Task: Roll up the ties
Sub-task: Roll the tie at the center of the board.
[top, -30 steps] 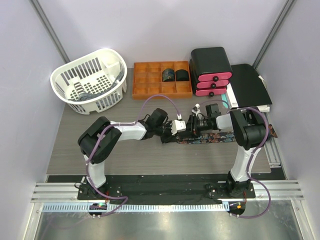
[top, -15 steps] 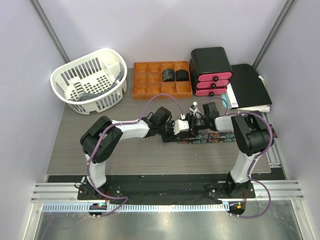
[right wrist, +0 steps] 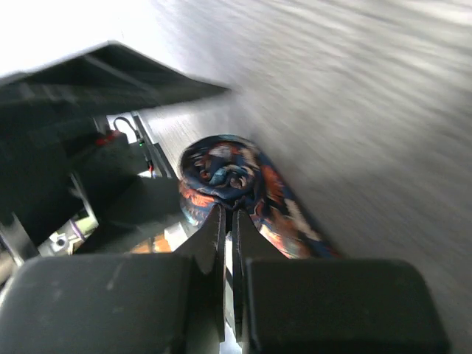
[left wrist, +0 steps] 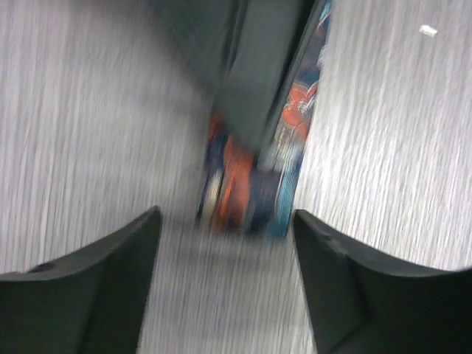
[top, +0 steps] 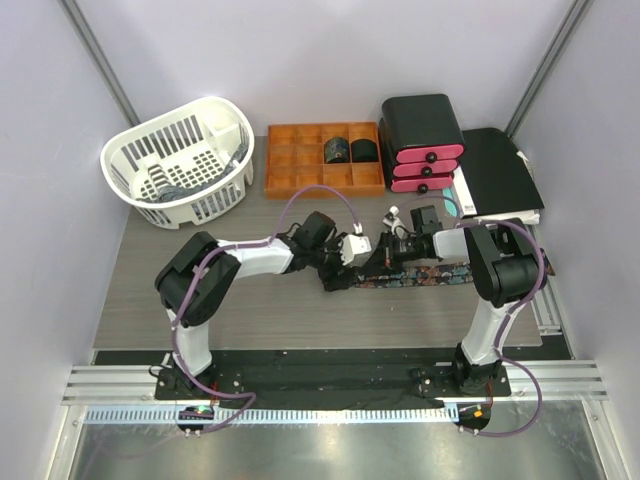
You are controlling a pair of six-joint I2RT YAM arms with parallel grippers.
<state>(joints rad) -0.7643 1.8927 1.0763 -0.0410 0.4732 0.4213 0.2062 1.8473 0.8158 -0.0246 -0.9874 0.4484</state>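
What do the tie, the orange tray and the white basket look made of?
The tie: soft printed fabric, lying flat and curling into a roll. The orange tray: rigid, matte, probably plastic or wood. The white basket: likely moulded plastic, judging by its slotted walls.

Robot lab cell. Plain pale walls (top: 330, 50) box in a grey bench (top: 250, 310). Left arm (top: 250, 262) and right arm (top: 495, 270) are bolted to a black plate (top: 330, 372) on aluminium rails (top: 110, 383) at bottom of frame. Staged props along the top: basket (top: 215, 200), orange tray (top: 295, 165), pink drawer unit (top: 425, 140).
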